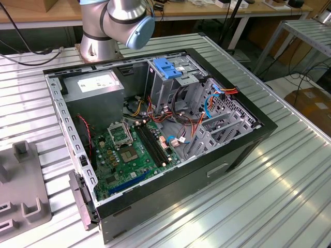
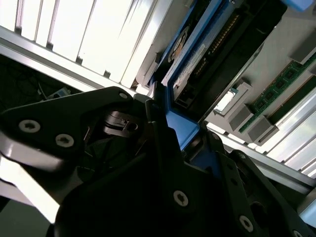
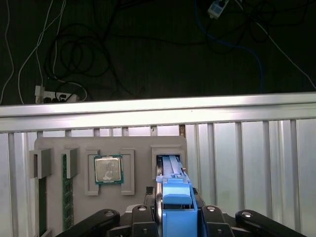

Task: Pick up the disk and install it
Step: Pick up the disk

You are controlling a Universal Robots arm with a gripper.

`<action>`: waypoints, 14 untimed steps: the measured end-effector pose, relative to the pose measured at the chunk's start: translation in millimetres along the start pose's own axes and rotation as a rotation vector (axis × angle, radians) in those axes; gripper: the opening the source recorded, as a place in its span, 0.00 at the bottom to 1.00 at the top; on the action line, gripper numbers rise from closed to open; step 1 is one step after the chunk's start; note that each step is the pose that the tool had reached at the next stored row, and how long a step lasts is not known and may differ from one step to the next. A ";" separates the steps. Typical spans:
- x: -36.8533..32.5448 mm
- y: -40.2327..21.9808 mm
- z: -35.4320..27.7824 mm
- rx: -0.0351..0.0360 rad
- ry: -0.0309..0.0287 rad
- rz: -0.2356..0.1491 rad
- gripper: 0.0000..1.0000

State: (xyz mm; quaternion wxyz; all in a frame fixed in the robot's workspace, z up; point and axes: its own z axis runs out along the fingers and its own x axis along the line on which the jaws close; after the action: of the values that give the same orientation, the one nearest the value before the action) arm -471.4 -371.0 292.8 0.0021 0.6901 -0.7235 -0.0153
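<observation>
Pick-up step: the gripper looks clamped on the disk, though the contact is partly hidden. The disk stands on edge in the end slot of the grey tray, beside the processor. Freeing it calls for a straight pull along the slot.

One disk; one processor chip; one open computer case; one grey tray.

disk blue plastic rails; table ribbed glossy metal
</observation>
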 end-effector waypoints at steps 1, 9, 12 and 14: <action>0.0 0.0 0.0 0.0000 0.0000 0.000 0.37; -0.2 0.3 -10.8 0.0000 0.0000 0.000 0.37; -0.4 0.6 -22.2 0.0001 0.0000 0.000 0.37; -0.5 0.7 -27.5 0.0000 0.0000 0.000 0.37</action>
State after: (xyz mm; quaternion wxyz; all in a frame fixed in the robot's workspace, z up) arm -471.4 -371.0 320.4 0.0021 0.6902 -0.7235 -0.0153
